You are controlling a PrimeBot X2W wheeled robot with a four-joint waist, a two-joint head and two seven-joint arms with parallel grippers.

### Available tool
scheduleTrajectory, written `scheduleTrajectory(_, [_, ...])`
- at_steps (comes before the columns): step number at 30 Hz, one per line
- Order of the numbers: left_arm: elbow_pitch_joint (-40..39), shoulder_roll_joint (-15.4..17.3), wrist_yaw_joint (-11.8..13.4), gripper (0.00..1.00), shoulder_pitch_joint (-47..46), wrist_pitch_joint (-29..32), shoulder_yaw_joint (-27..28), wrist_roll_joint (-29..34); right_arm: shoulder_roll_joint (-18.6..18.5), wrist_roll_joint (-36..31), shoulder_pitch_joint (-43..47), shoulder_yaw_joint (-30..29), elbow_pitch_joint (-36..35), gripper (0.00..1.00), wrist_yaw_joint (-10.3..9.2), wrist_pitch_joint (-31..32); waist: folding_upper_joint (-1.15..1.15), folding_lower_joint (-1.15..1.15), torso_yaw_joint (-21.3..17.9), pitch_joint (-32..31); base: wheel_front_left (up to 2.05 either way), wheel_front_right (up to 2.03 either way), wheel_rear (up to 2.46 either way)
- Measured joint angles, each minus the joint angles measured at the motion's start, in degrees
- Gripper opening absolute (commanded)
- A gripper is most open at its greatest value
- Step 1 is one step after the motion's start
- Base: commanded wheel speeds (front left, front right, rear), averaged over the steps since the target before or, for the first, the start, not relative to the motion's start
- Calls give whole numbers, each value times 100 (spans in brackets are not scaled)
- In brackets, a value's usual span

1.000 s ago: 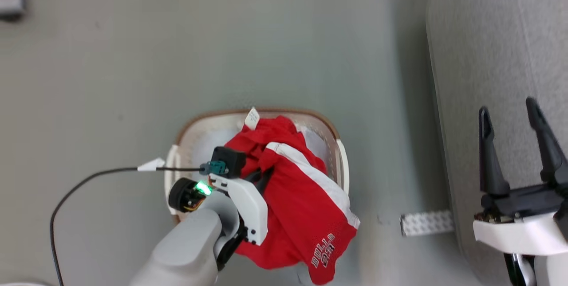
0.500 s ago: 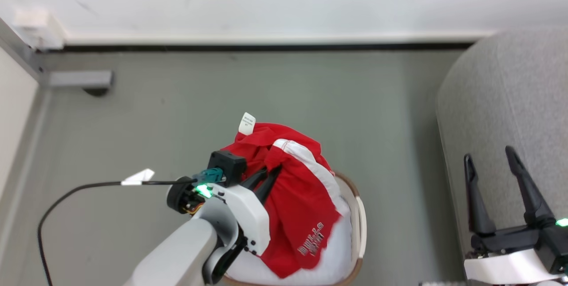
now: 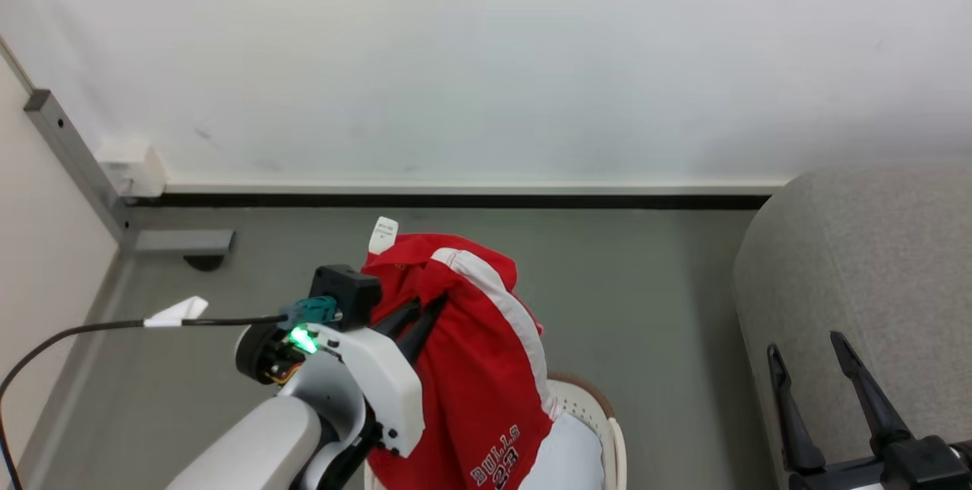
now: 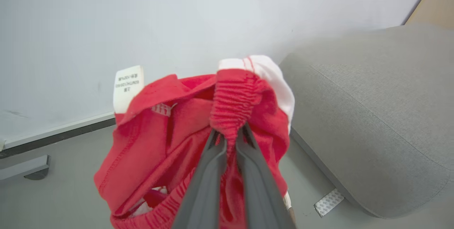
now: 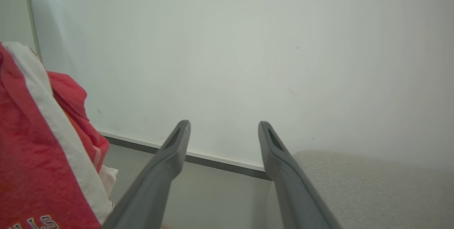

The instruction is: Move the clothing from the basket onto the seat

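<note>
The jersey (image 3: 471, 368) had lifted out of the basket (image 3: 600, 414), hanging from the left claw (image 3: 414, 315) clamped on a bunched fold; the right claw (image 3: 806, 343) gaped empty. That small pinch might slip short of the seat (image 3: 858, 262).

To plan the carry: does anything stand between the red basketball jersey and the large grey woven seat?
Nothing visible does: the red jersey hangs from the shut left gripper, with floor between it and the grey seat.

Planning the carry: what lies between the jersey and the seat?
Grey floor in the head view, between the jersey in the left gripper and the seat; the left wrist view adds a white strip by the seat.
</note>
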Motion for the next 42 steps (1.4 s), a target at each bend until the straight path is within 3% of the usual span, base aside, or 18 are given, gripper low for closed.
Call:
scheduleTrajectory(12, [-339,138,154,0,85,92,63,-49,-71,44,154,385,141,100,0,0,0,1,-48,-324,0,0,0])
scheduleTrajectory(17, [-438,125,143,0,42,119,15,-47,-535,348,-113,1514,218,100,1,0,0,1,-59,-236,0,0,0])
scheduleTrajectory(21, [-483,11,92,0,-76,91,-27,-41,-1204,617,-822,2671,307,100,0,0,0,1,-39,-184,0,0,0])
scheduleTrajectory(27, [-506,-213,-20,0,-247,73,-182,-10,-1823,1171,-2084,4005,671,100,1,0,0,1,35,-165,0,0,0])
scheduleTrajectory(33, [-477,-470,-167,0,-434,79,-402,19,-2011,1731,-3115,5079,1374,100,1,0,0,1,209,-175,0,0,0])
scheduleTrajectory(42, [-430,-751,-331,0,-559,127,-637,24,-2002,2187,-3596,5740,2187,100,1,0,0,1,420,-219,0,0,0])
